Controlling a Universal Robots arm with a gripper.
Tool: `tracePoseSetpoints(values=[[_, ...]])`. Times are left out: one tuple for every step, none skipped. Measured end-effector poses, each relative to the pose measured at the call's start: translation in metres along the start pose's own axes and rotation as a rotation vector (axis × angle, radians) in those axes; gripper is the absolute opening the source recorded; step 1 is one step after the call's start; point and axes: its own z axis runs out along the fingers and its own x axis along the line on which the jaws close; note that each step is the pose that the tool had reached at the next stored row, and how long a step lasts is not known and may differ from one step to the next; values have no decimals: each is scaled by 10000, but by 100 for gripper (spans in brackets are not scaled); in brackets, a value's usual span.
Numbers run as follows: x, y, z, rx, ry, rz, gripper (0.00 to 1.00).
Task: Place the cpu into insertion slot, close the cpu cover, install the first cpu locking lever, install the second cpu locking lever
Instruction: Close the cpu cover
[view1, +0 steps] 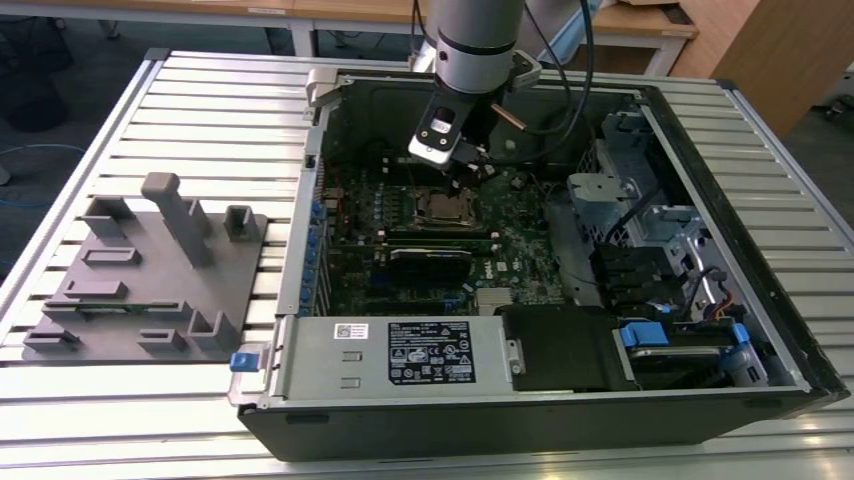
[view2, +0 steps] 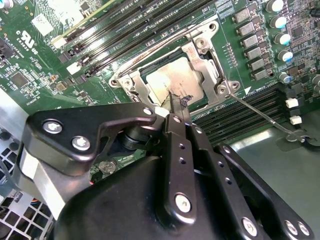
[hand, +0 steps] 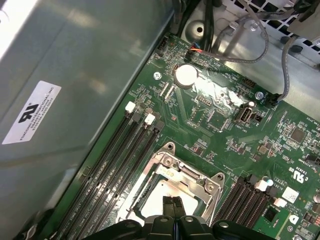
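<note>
Sitting in insertion slot (view2: 202, 40): cpu (view2: 167, 80), cpu cover (view2: 210, 75) down; end effector (view2: 179, 104) pinched closed over cpu.

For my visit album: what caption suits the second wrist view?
Shut jaws poised over the cpu, framed by the cpu cover, on the green motherboard.

I see a grey moulded block (view1: 147, 270) on the slatted table (view1: 214, 100), at the exterior view's left of the open computer case (view1: 534, 425) with its grey power supply (view1: 320, 360).
</note>
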Motion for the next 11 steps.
tracePoseSetpoints(values=[[0, 0, 0, 0, 0, -6, 10], [0, 0, 0, 0, 0, -8, 10], [0, 0, 0, 1, 0, -8, 10], [0, 0, 0, 0, 0, -9, 10], [0, 0, 0, 0, 0, -9, 10], [0, 0, 0, 0, 0, -10, 10], [0, 0, 0, 0, 0, -10, 10], [0, 0, 0, 1, 0, -10, 10], [0, 0, 0, 0, 0, -11, 10], [0, 0, 0, 0, 1, -15, 10], [0, 0, 0, 0, 1, -23, 10]])
